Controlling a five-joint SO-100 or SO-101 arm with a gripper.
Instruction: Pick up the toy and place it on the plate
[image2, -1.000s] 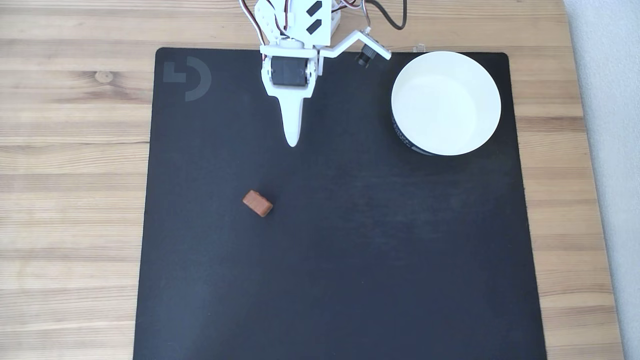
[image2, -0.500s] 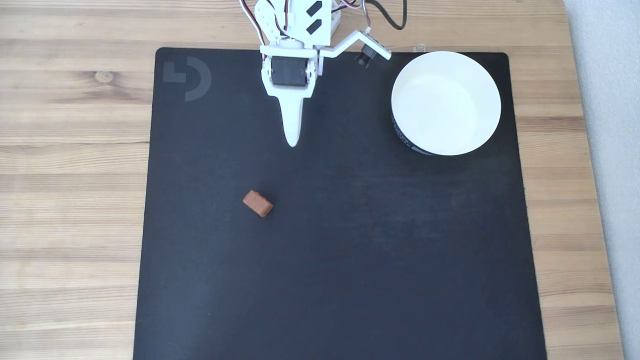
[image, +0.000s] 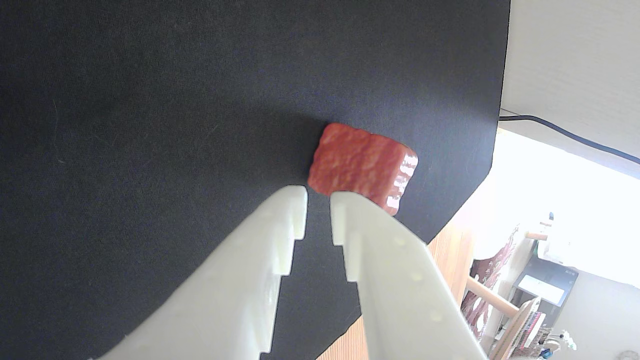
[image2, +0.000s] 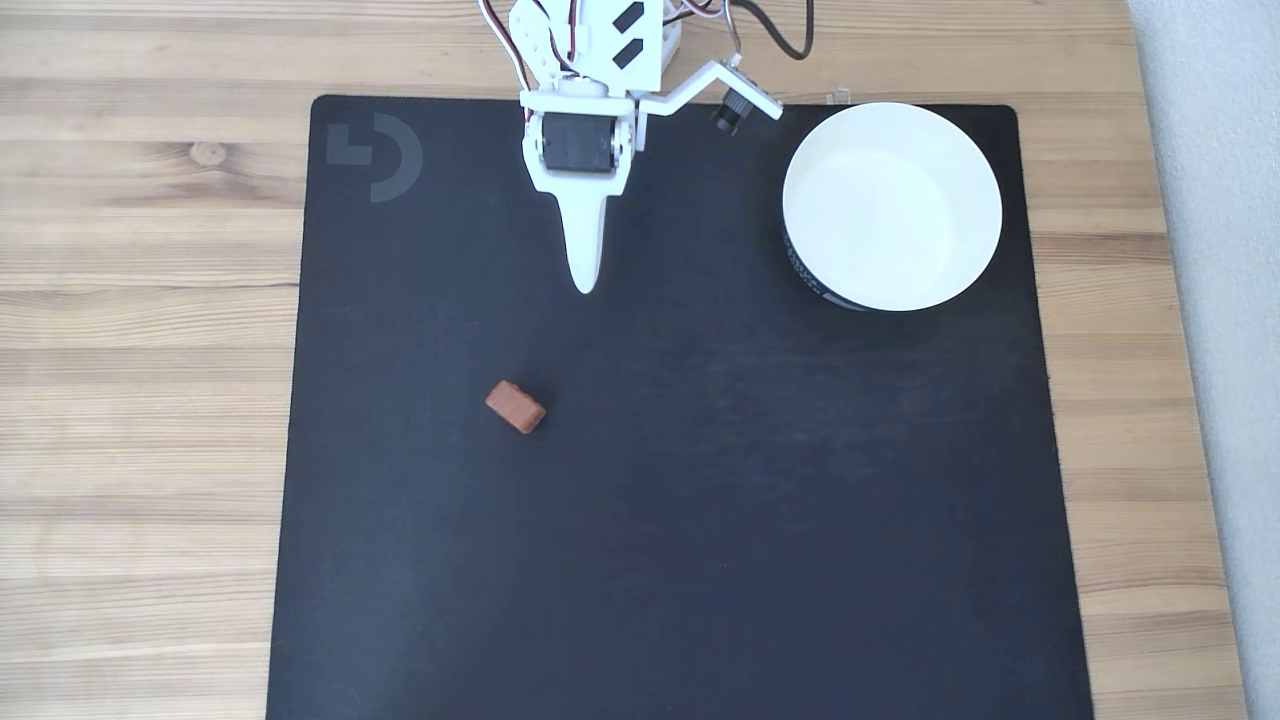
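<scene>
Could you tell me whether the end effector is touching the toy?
Apart: the fixed view shows bare black mat between the end effector and the toy.

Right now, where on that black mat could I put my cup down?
The mat is bare below the toy and across its lower right, under the plate. The top is crowded: the hand hangs there, with the plate in the corner.

Wood table (image2: 150, 300), pale planks w/ a knot at 10 o'clock, under a black mat (image2: 700, 520). Grey strip along 3 o'clock edge in fixed view. Wrist view: white wall (image: 575, 60), dark cable (image: 575, 137), bright glare, cluttered furniture at 4 o'clock.
</scene>
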